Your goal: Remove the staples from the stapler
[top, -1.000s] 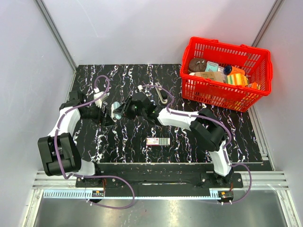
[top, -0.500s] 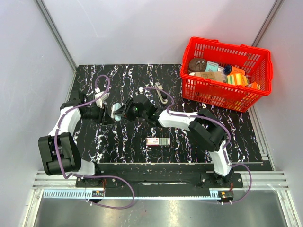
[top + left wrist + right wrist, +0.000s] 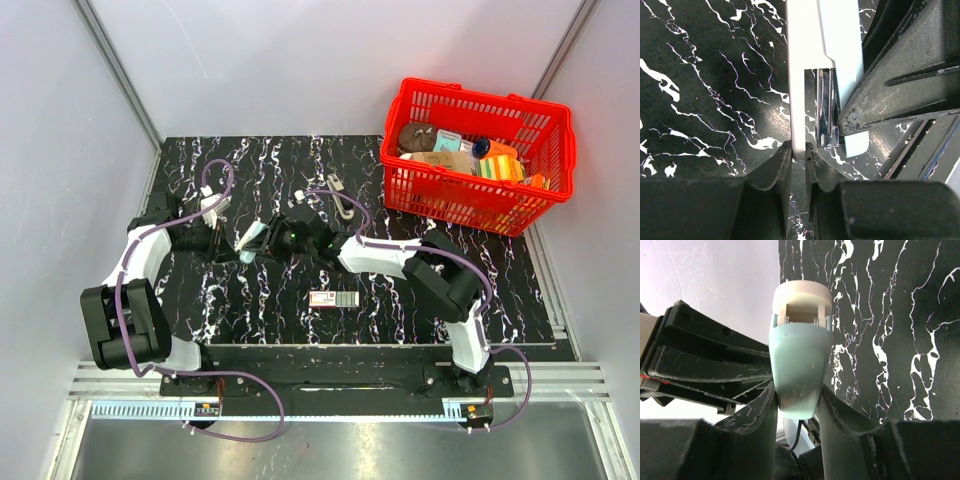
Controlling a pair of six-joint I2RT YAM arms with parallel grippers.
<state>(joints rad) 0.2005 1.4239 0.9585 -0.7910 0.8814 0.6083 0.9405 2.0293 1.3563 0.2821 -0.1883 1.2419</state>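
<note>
The stapler (image 3: pixel 248 240) was held at the left-centre of the table (image 3: pixel 250 300). Its white base was clamped by the left pincer (image 3: pixel 798 150) and its teal top by the right pincer (image 3: pixel 797 390). The metal channel (image 3: pixel 826 110) was exposed, and unloading was judged unfinished. Packaged goods (image 3: pixel 440 160) were held in the red basket (image 3: pixel 545 135).

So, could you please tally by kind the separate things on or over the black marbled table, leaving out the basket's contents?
Pale green and white stapler: 1
Red plastic mesh basket: 1
Small flat red and grey rectangular strip: 1
Small silvery metal piece: 1
Total: 4
</note>
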